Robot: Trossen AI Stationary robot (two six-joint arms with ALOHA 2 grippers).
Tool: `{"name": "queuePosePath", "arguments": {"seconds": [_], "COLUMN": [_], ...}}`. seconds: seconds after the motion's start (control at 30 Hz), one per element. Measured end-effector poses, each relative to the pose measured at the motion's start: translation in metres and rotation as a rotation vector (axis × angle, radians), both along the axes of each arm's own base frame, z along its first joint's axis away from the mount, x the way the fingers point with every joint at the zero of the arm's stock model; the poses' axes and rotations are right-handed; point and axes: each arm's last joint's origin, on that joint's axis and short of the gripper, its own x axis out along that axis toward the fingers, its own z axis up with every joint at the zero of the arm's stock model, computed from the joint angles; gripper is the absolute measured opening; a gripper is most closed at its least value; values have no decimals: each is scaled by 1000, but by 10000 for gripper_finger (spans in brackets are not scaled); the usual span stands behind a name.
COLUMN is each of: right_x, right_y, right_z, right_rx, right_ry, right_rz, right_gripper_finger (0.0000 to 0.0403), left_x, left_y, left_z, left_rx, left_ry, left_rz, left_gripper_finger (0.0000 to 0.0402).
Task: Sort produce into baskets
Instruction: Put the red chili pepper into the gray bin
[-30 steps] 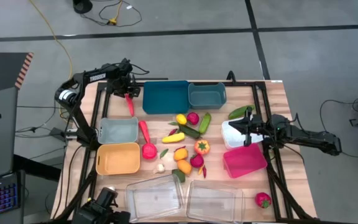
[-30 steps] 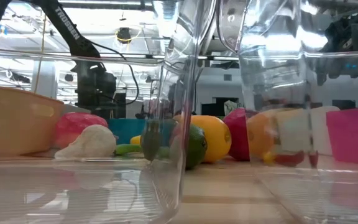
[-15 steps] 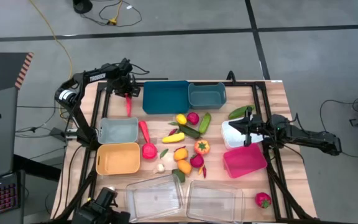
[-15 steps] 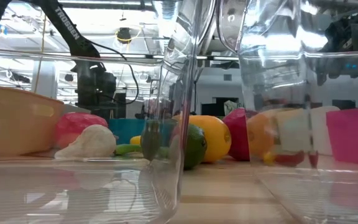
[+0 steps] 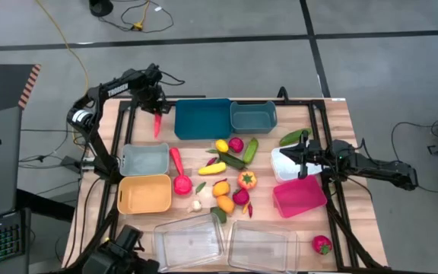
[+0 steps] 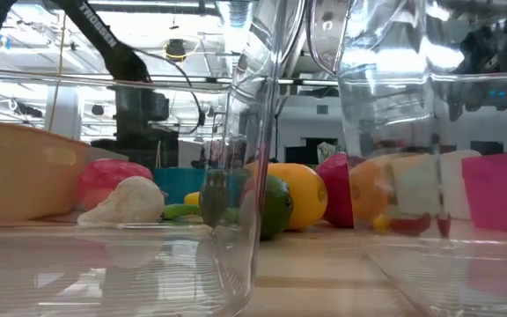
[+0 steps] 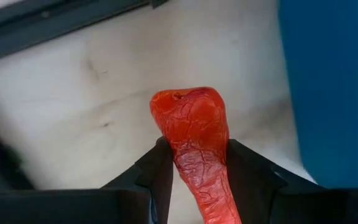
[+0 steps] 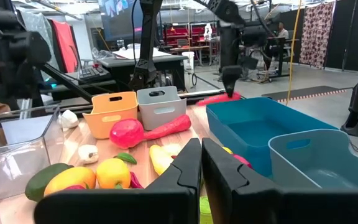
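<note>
At the table's 11 o'clock corner, left gripper (image 5: 157, 108) is clamped on a red chili (image 7: 194, 143), hanging beside the big teal bin (image 5: 202, 118). Right gripper (image 5: 301, 159) sits shut and empty over the white bin (image 5: 278, 169) at 3 o'clock. Most produce is unsorted at center; visible bins look empty, so barely started.

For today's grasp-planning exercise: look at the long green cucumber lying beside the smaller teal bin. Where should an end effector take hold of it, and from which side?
Grip the cucumber around its middle, coming straight down from above with the fingers across its narrow width. It lies flat on the table, long and slim, so the short axis likely fits between the fingers. The dark red fruit sits close on one side, so finger room there looks tight.
</note>
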Motion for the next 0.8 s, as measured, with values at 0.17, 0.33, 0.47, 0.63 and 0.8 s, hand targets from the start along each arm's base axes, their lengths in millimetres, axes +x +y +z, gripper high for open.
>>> {"name": "queuePosePath", "arguments": {"seconds": [0.17,0.33,0.47,0.63,0.8], "right_x": [0,0,0,0,0], "right_y": [0,0,0,0,0], "right_z": [0,0,0,0,0], "right_rx": [0,0,0,0,0], "right_ry": [0,0,0,0,0], "right_rz": [0,0,0,0,0], "right_gripper_finger": [44,44,44,44,44], "left_x": [5,15,30,45,50], "left_y": [-9,-31,-55,-89,-127], "left_z": [36,64,77,85,82], "left_rx": [-109,-212,-211,-163,-165], "left_ry": [55,144,172,199,235], "left_rz": [-76,-181,-273,-366,-418], "left_gripper_finger": [121,121,121,121,121]}}
